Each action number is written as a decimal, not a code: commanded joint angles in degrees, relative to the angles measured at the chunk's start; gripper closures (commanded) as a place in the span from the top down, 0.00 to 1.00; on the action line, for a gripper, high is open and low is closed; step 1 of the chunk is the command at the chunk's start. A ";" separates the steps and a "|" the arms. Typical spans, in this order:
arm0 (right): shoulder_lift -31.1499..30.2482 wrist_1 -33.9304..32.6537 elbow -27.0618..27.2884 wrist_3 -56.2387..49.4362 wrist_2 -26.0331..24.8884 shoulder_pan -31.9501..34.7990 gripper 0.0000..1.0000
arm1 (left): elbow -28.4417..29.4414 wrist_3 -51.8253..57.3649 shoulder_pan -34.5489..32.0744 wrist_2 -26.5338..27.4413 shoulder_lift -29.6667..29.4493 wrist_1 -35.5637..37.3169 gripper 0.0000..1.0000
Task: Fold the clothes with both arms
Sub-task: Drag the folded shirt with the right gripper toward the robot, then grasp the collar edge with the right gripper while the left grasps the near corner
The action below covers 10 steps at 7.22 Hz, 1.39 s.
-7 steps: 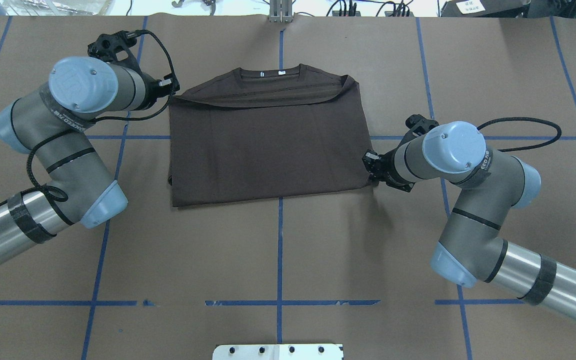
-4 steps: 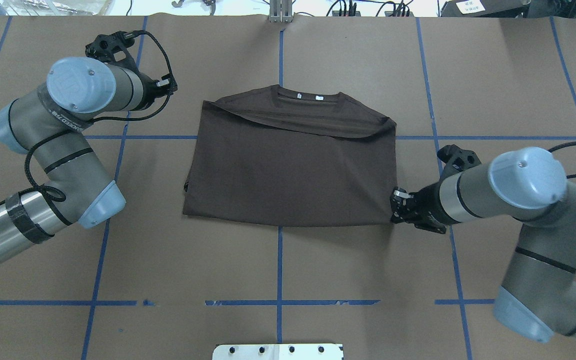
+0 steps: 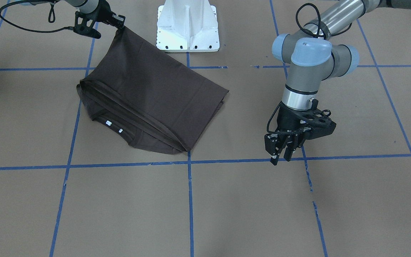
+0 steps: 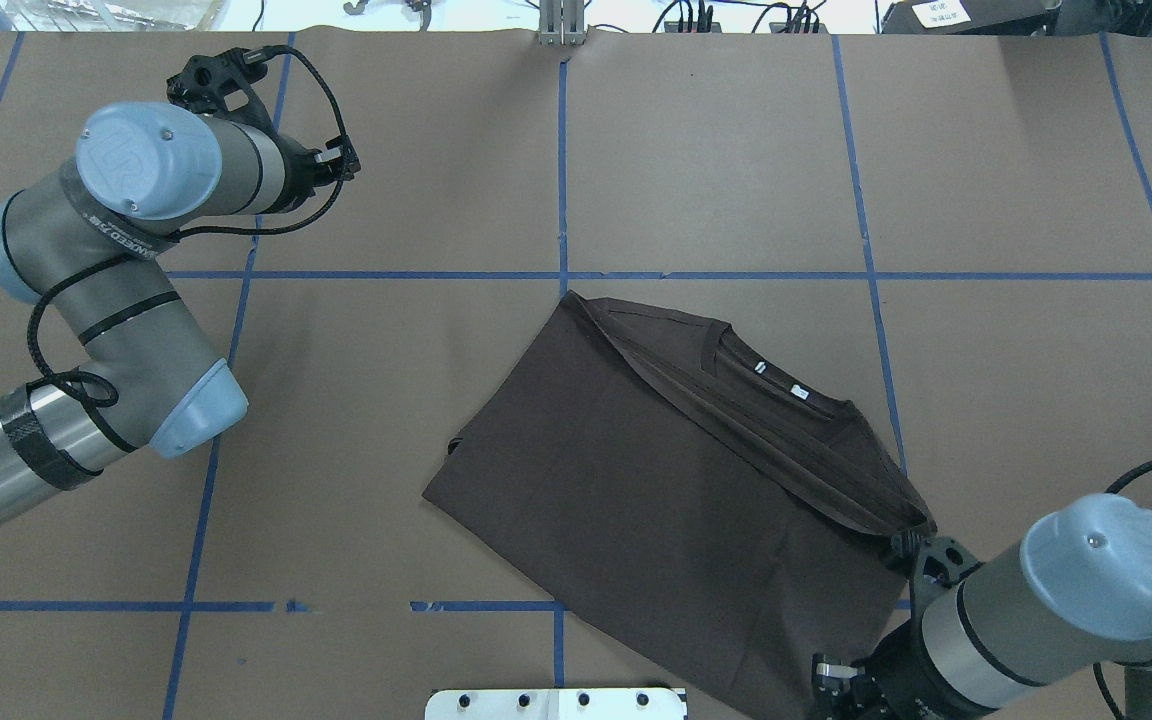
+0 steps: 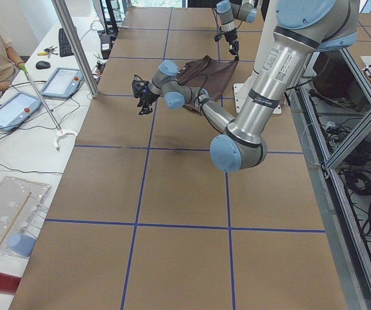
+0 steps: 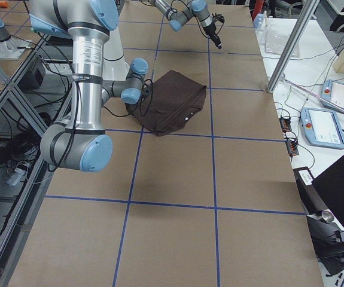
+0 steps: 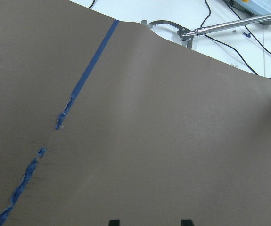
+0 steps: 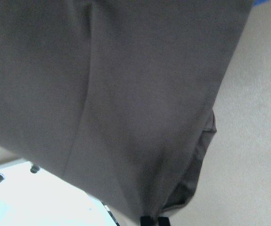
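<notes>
Folded T-shirt [image 4: 676,500] is lying skewed at the table's [image 4: 716,150] robot-side edge, beside the pedestal [image 3: 187,28].
Right gripper [image 3: 119,25] is pinching its raised corner; left gripper [image 3: 281,154] is hovering parted, empty, well apart; neck tags are showing.

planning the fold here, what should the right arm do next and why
Probably lower the right gripper and lay the pinched corner flat: the T-shirt hangs lifted from it, skewed on the table, while the left gripper hovers open, well away.
</notes>
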 commanded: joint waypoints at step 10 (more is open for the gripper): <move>14.14 -0.15 -8.81 -3.00 -5.10 23.64 1.00 | -10.80 -28.46 22.47 -5.94 5.73 6.79 0.61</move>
